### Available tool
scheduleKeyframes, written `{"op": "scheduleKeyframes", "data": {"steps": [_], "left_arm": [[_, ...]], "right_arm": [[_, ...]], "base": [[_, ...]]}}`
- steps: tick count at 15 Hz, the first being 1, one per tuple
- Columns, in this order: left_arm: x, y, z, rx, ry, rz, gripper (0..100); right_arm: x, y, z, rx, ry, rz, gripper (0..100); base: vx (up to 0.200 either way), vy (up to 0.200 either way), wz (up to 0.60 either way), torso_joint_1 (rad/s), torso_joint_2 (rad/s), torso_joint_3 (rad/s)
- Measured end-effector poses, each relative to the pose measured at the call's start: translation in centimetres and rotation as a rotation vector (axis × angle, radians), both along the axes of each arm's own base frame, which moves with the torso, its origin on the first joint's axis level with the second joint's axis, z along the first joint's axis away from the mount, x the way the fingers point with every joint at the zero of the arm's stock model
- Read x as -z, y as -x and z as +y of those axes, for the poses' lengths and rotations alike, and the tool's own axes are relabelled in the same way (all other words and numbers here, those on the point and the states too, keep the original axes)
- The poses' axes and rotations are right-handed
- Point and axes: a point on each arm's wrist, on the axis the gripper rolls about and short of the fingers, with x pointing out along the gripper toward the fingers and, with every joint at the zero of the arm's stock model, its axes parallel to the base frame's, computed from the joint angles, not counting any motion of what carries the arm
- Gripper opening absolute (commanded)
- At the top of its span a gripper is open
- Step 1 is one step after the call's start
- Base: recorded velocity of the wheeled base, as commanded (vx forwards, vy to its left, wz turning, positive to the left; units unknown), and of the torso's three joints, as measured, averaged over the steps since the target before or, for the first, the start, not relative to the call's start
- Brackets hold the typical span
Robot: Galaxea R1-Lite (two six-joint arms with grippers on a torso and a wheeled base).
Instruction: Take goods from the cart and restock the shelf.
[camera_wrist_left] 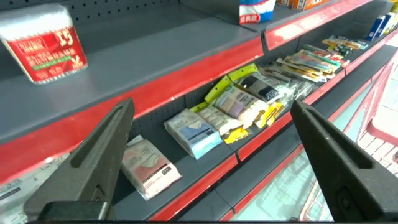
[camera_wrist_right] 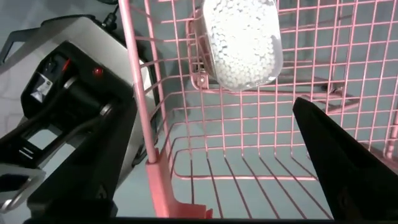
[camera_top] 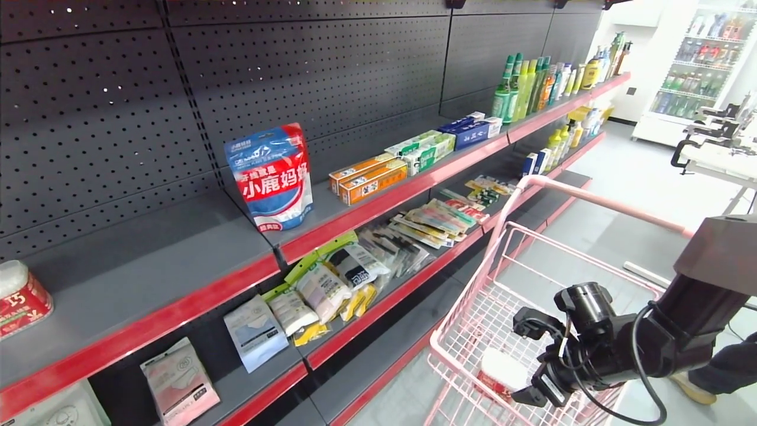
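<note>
A pink wire cart (camera_top: 591,201) stands at the lower right, in front of the shelf (camera_top: 148,254). In the cart lies a clear tub of cotton swabs (camera_top: 500,370) (camera_wrist_right: 242,40) with a red label. My right gripper (camera_top: 529,358) (camera_wrist_right: 208,109) hangs open just above the cart's near side, beside the tub and not touching it. A matching tub (camera_top: 20,299) (camera_wrist_left: 40,40) stands on the upper shelf at the far left. My left gripper (camera_wrist_left: 212,112) is open and empty, facing the shelf's lower tiers.
A blue and red pouch (camera_top: 272,177), boxes of toothpaste (camera_top: 369,177) and bottles (camera_top: 520,86) line the upper shelf. Flat packets (camera_top: 331,278) (camera_wrist_left: 236,106) fill the tier below. Bare shelf board lies between the tub and the pouch.
</note>
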Motion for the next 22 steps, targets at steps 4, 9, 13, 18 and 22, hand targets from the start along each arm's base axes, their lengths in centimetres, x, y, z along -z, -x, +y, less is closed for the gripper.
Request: {"op": "scheduleKeyframes", "data": {"steps": [4,9,13,18,22], "left_arm": [[0.0,0.0,0.0,0.000,0.000,0.001,100],[0.0,0.0,0.0,0.000,0.000,0.001,100],[0.0,0.0,0.0,0.000,0.000,0.000,100],[0.0,0.0,0.0,0.000,0.000,0.001,100],[0.0,0.0,0.0,0.000,0.000,0.001,100]], "right_arm": [[0.0,-0.1,0.4,-0.039,-0.034,-0.002,100],[0.8,-0.5,0.8,-0.053,-0.028,0.013,100],[1.3,-1.6,0.4,-0.044,-0.032,0.004,100],[1.6,-3.0,-0.7,-0.032,-0.023,-0.039,100],[0.9,-3.4,-1.0,-0.014,-0.023,-0.056,100]], "base": [[0.000,0.000,0.00,-0.124,0.29,0.150],[0.000,0.000,0.00,-0.003,0.01,0.007],[0.000,0.000,0.00,-0.096,0.21,0.125],[0.000,0.000,0.00,-0.150,0.34,0.194],[0.000,0.000,0.00,-0.015,0.04,0.024]]}}
